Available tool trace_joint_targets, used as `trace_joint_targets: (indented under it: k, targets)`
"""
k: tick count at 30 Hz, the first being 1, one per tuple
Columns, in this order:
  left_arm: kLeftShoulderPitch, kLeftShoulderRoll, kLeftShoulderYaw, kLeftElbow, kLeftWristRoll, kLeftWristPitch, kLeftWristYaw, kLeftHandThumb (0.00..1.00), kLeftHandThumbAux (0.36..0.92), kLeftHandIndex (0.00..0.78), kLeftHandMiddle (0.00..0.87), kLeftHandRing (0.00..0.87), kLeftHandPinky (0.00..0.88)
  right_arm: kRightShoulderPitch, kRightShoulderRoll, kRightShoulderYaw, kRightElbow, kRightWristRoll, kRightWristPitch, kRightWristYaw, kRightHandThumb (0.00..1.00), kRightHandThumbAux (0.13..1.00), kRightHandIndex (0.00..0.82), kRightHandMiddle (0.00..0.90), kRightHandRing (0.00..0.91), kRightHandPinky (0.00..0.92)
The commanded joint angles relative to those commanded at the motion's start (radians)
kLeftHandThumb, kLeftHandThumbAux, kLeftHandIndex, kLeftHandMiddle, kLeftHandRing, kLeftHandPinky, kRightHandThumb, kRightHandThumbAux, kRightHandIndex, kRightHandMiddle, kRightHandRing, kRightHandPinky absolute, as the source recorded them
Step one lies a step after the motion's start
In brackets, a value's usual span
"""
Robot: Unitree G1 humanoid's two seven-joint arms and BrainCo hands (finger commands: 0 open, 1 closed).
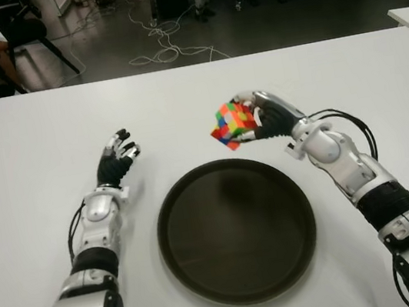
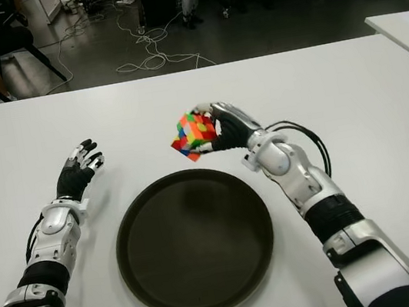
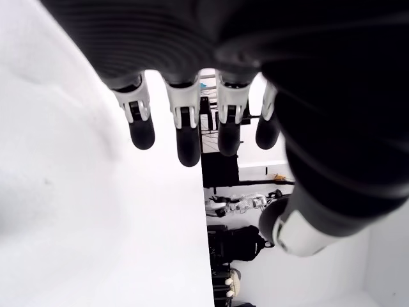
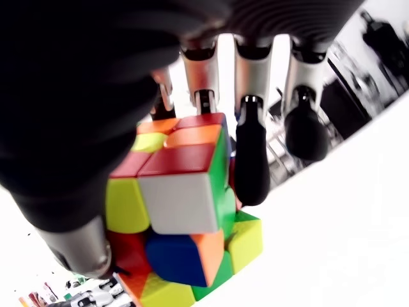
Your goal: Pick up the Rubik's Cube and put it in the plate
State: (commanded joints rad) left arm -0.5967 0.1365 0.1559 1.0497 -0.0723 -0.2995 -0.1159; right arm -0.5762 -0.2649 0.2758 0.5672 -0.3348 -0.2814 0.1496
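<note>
I am holding the Rubik's Cube (image 1: pixel 232 124) in my right hand (image 1: pixel 270 118), fingers and thumb closed around it, and it is up off the white table (image 1: pixel 25 151), tilted on a corner. In the right wrist view my fingers (image 4: pixel 251 160) are pressing against one side of the cube while the thumb is bracing the other, so the grip looks firm enough to me.

The pick-up part is done, as far as I can judge. What is left is the placing: the cube is hanging just beyond the far rim of the dark round plate (image 1: pixel 179 239), not yet over its middle, and nothing is lying in the plate. I am reckoning that I need to bring my hand toward me and down until the cube is over the flat middle, then loosen my fingers.

My left hand (image 1: pixel 116 160) is showing to the left of the plate, near the table, fingers relaxed and spread, holding nothing.
</note>
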Motion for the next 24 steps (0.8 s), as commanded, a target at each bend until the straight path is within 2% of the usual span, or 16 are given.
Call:
trace_joint_targets:
  k: [5,11,18,24]
  targets:
    - [-0.011,-0.003,0.009,0.015,-0.006,0.002,0.003,0.243,0.723,0.055,0.122,0.110,0.075,0.012,0.001,-0.010,-0.050,0.015,0.084,0.046,0.684,0.738,0.430,0.741,0.762,0.768]
    - [-0.010,-0.002,0.009,0.019,0.000,-0.011,0.002,0.224,0.727,0.053,0.120,0.103,0.072,0.014,0.009,-0.029,-0.072,0.048,0.142,0.098,0.684,0.738,0.429,0.748,0.772,0.776]
    - [-0.003,-0.003,0.005,0.010,0.007,-0.028,0.005,0.216,0.731,0.056,0.123,0.113,0.085,-0.001,0.008,-0.056,-0.060,0.132,0.162,0.210,0.685,0.736,0.430,0.752,0.776,0.779]
    - [-0.005,-0.004,0.007,0.013,0.005,-0.023,0.009,0.215,0.729,0.056,0.123,0.115,0.084,-0.013,-0.006,-0.057,-0.028,0.144,0.121,0.267,0.685,0.735,0.432,0.746,0.765,0.770]
